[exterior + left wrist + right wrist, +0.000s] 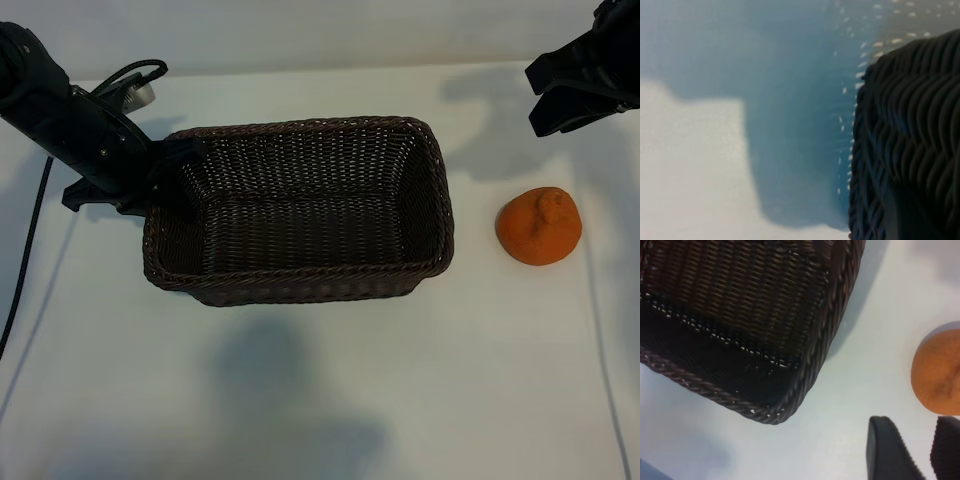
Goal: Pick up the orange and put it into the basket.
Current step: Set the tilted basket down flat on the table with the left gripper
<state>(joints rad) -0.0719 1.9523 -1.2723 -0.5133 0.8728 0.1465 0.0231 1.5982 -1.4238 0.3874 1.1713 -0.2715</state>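
So we're pre-grasp: the orange (539, 226) sits alone on the white table (320, 400), off the basket's (300, 290) right end wall and clear of it, not touching. The basket holds nothing yet.

Right gripper (575, 95) hangs raised, up-frame of the orange in the exterior view; the fruit lies below and just ahead of its tips. In the right wrist view 2 dark fingers (887, 452) stand parted with nothing between them, so released, partly spread, and the orange (937, 370) is just past them, near but apart.

Left gripper (170, 170) is at the basket's left end wall. Its jaws look clamped on the rim there, steadying it; the left wrist view shows only wicker (910, 150) up close.

Handling, our call:
- Light, small next to the basket. Weight should be no issue.
- Matte, pebbled skin, so decent friction on the pads.
- Probably gives a little; a moderate squeeze should do, no crushing.
- Round, so it can roll or squirt out if the pads land off-centre.
- Take it across the widest girth, pads on opposite sides, below the bumpy knob on top. Avoid pinching the knob.
- The current spread may be narrow for the girth; we'd widen before descending.

No brands, labels or writing readable on anything in view.
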